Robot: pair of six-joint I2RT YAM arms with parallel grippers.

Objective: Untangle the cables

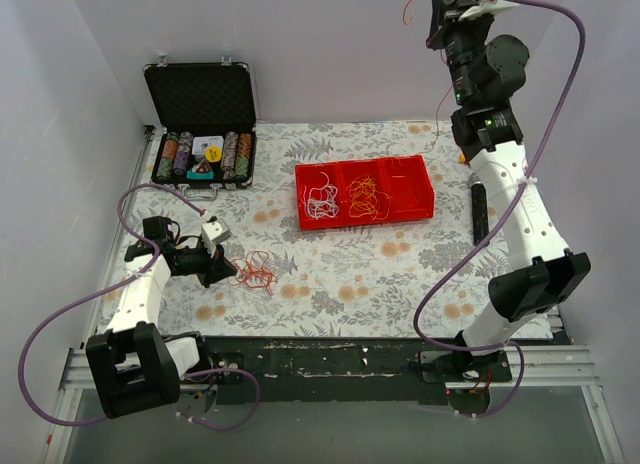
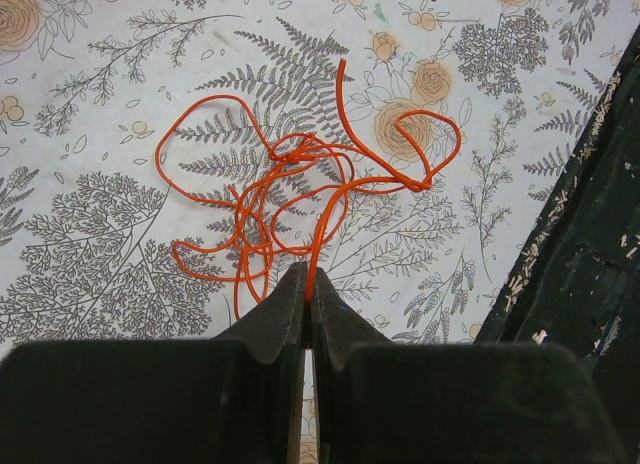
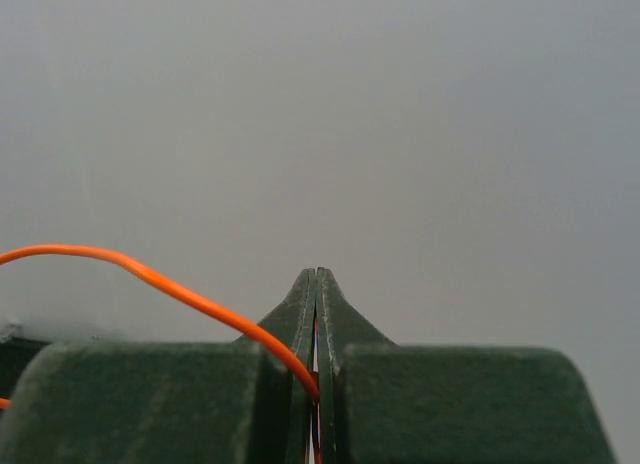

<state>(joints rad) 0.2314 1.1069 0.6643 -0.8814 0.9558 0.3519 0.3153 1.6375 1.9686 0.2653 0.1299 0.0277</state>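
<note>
Smooth glossy cables (image 2: pixel 295 152), matt printed tablecloth (image 2: pixel 90 284), plastic tray (image 1: pixel 365 222)

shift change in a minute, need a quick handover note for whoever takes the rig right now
Grippers: the left gripper is low and shut on a strand of the red wire tangle, which lies at the near left of the floral tablecloth. The right gripper is raised high at the far right, shut on a red wire. I cannot tell whether that wire joins the tangle.
Done: white wires sit in the left compartment of the red bin, orange-yellow wires in the middle one.
Left: pull the red tangle apart. The bin's right compartment looks empty and is probably meant for the red ones.
</note>
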